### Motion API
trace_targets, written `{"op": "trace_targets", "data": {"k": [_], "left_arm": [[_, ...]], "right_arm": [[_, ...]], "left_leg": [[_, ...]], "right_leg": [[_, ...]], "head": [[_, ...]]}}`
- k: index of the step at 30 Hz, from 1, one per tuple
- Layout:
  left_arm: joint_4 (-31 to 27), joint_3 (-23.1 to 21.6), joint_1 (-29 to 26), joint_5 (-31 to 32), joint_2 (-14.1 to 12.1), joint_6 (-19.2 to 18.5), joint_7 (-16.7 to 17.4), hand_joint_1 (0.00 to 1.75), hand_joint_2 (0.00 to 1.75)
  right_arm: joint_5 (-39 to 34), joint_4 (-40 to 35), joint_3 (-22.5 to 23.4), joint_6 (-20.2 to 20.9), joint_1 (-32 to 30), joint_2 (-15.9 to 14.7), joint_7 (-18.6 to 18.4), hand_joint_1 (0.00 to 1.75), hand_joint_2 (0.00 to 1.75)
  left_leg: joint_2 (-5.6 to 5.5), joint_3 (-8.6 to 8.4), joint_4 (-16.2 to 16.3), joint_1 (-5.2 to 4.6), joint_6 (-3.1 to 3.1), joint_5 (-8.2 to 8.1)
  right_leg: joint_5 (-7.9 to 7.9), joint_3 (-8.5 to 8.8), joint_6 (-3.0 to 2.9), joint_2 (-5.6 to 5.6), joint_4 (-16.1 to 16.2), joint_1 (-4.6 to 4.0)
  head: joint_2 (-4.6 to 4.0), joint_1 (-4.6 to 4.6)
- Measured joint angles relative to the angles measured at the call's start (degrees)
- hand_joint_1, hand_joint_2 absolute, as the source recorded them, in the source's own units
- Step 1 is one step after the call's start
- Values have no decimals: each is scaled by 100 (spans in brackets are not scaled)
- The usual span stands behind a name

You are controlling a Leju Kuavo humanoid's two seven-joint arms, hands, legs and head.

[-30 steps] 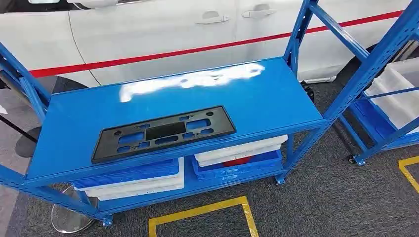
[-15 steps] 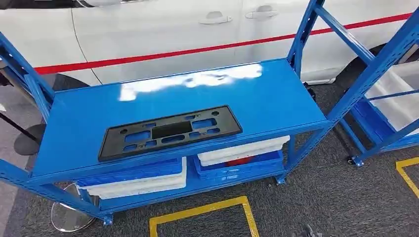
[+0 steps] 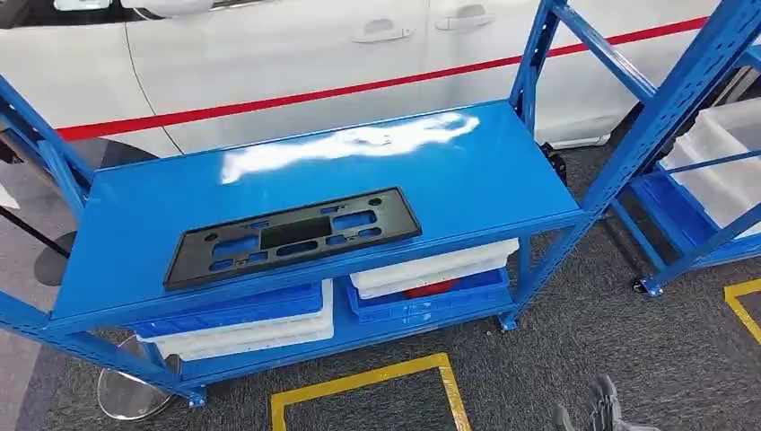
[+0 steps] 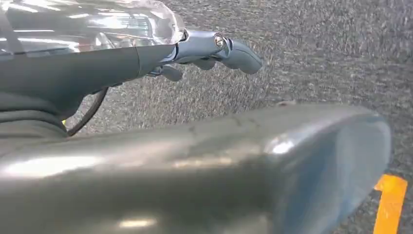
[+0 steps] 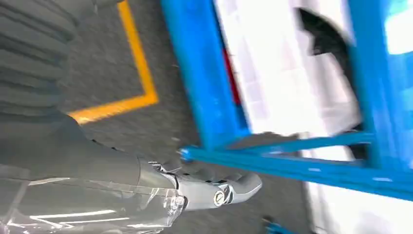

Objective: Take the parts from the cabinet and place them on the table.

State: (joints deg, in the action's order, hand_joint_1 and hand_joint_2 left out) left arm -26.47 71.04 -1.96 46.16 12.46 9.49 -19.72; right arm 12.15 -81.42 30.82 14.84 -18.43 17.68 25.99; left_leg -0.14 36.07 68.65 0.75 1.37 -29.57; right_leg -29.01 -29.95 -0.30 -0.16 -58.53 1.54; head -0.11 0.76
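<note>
Blue uprights (image 3: 531, 56) flank the shelf (image 3: 467, 171); its front lies unobstructed.

A rack (image 3: 467, 171) stands in front of a car (image 3: 296, 54), which runs along behind it. On the rack's top shelf, near the front edge and toward the left, a flat panel (image 3: 292, 236) lies lengthwise. Below the shelf, on the rack's bottom level, stacked bins (image 3: 247, 323) sit at left and more bins (image 3: 431, 280) at right. A second rack (image 3: 691, 171) stands to the right. Floor tape (image 3: 368, 382) lies in front of the rack.
</note>
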Motion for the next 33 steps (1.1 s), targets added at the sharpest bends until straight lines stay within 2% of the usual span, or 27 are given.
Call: {"op": "trace_targets", "data": {"k": [1,2,3,6,7,8,9,11,12,13,14,15,16,17,18,21,22,23,24,26,27,28,29,30,31,32,33], "left_arm": [[-24,67,9,78,15,-2,-15,0,0],[-44,141,21,146,24,-2,-35,0,0],[-55,208,37,205,33,-7,-50,0,0],[-107,406,45,400,70,-15,-87,0,0],[-120,461,50,467,85,-15,-98,0,0],[-122,489,52,511,109,-15,-105,0,0],[-133,535,55,568,114,-15,-122,0,0],[-135,597,62,658,122,-13,-142,0,0],[-135,618,64,697,125,-13,-149,0,0],[-135,649,65,743,125,-11,-151,0,0],[-135,688,66,793,125,-7,-157,0,0],[-135,712,70,828,127,0,-168,0,0],[-135,732,77,874,127,0,-181,0,0],[-135,743,84,913,131,2,-188,0,0],[-135,758,96,963,138,9,-197,0,0],[-135,839,111,1095,138,26,-210,0,0],[-135,854,116,1141,133,35,-219,0,0],[-133,870,119,1169,131,39,-225,0,0],[-133,885,122,1215,131,50,-236,0,0],[-122,920,130,1309,120,63,-245,0,0],[-116,944,129,1344,118,72,-249,0,0],[-109,975,128,1394,111,90,-249,0,0],[-96,990,124,1438,105,103,-251,0,0],[-85,1005,127,1490,90,107,-251,0,0],[-79,1018,131,1528,79,109,-256,0,0],[-65,1027,134,1576,70,111,-258,0,0],[-35,1036,151,1628,66,114,-260,0,0]], "right_arm": [[-17,-184,-98,-61,-48,4,39,0,175],[-44,-368,-194,-117,-94,11,80,0,175],[-61,-514,-273,-175,-132,11,114,0,175],[-83,-979,-546,-394,-250,9,238,0,175],[-63,-1129,-657,-515,-269,-8,284,0,175],[-22,-1233,-743,-628,-289,-57,317,0,175],[42,-1340,-848,-754,-294,-79,347,0,175],[215,-1477,-1038,-960,-295,-140,369,0,175],[326,-1545,-1130,-1078,-295,-175,378,0,175],[451,-1606,-1228,-1187,-288,-214,385,0,175],[584,-1674,-1336,-1296,-287,-258,385,0,175],[711,-1737,-1443,-1390,-273,-302,385,0,175],[867,-1809,-1579,-1496,-243,-352,382,0,175],[991,-1860,-1685,-1578,-203,-398,371,0,175],[1146,-1905,-1817,-1671,-141,-448,339,0,175],[1552,-2028,-2206,-1939,-12,-582,234,0,175],[1690,-2061,-2352,-2020,50,-627,183,0,175],[1804,-2091,-2483,-2083,123,-658,146,0,175],[1937,-2131,-2654,-2162,187,-691,100,0,175],[2185,-2154,-2943,-2305,304,-776,-13,0,175],[2291,-2161,-3065,-2363,360,-820,-62,0,175],[2411,-2168,-3220,-2431,416,-866,-125,0,175],[2537,-2172,-3384,-2500,481,-913,-186,0,175],[2679,-2183,-3557,-2570,554,-964,-253,0,175],[2801,-2194,-3701,-2634,632,-1006,-304,0,175],[2914,-2207,-3832,-2684,698,-1043,-354,0,175],[3064,-2222,-3994,-2760,785,-1093,-419,0,175]], "left_leg": [[1,-289,-548,2,-17,232],[-1,-447,-888,-3,-51,209],[-7,-481,-1002,-41,-82,184],[-13,-447,-970,-72,-191,203],[-8,-470,-1043,-28,-258,247],[2,-483,-1075,-26,-293,270],[12,-473,-1081,-27,-334,275],[19,-447,-1077,-49,-366,282],[18,-439,-1074,-67,-376,285],[14,-439,-1067,-80,-376,285],[6,-441,-1057,-89,-376,284],[0,-445,-1045,-97,-375,283],[-6,-451,-1039,-108,-370,279],[-6,-453,-1036,-112,-364,276],[-3,-429,-1006,-158,-332,259],[-3,-416,-1039,-114,-243,301],[-5,-413,-1027,-145,-206,291],[-10,-382,-939,-117,-165,216],[-7,-274,-699,-104,-141,20],[-6,116,176,-58,-81,-440],[-6,283,552,-43,-56,-563],[-5,348,705,-22,-33,-545],[-5,275,560,-3,-21,-394],[-4,85,169,9,-15,-149],[-4,-182,-370,19,-15,124],[-2,-403,-821,28,-20,305],[-7,-466,-1000,-9,-40,195]], "right_leg": [[-13,14,20,6,-7,4],[-25,10,50,4,-9,-2],[-35,-6,98,9,-40,-32],[16,-10,211,11,22,-21],[-12,-6,248,17,12,-15],[-117,-50,262,12,-116,-8],[-332,-210,262,14,-441,-10],[-737,-644,272,15,-1321,-24],[-823,-818,275,15,-1663,-24],[-754,-864,268,15,-1731,-25],[-559,-774,249,15,-1524,-31],[-311,-588,220,15,-1128,-36],[-29,-313,174,15,-559,-47],[82,-112,126,14,-137,-68],[30,-87,108,-3,-22,-107],[78,-120,66,7,-18,-138],[127,-109,16,4,48,-81],[153,-100,-11,-19,75,-66],[161,-114,-40,-21,78,-57],[165,-130,-51,-35,76,-61],[165,-137,-51,-42,68,-61],[164,-136,-51,-44,62,-58],[162,-131,-48,-43,58,-54],[157,-127,-39,-40,47,-45],[143,-118,-16,-34,31,-34],[127,-116,10,-33,10,-28],[110,-138,60,-34,-22,-62]], "head": [[0,0],[0,0],[-2,-2],[-2,-4],[0,-2],[-2,-11],[0,-9],[0,-11],[0,-11],[0,-9],[0,-11],[0,-11],[0,-11],[0,-11],[-2,-4],[0,-9],[0,-4],[0,-7],[-2,33],[0,31],[-2,31],[0,33],[-2,31],[0,31],[0,33],[-2,31],[0,33]]}}
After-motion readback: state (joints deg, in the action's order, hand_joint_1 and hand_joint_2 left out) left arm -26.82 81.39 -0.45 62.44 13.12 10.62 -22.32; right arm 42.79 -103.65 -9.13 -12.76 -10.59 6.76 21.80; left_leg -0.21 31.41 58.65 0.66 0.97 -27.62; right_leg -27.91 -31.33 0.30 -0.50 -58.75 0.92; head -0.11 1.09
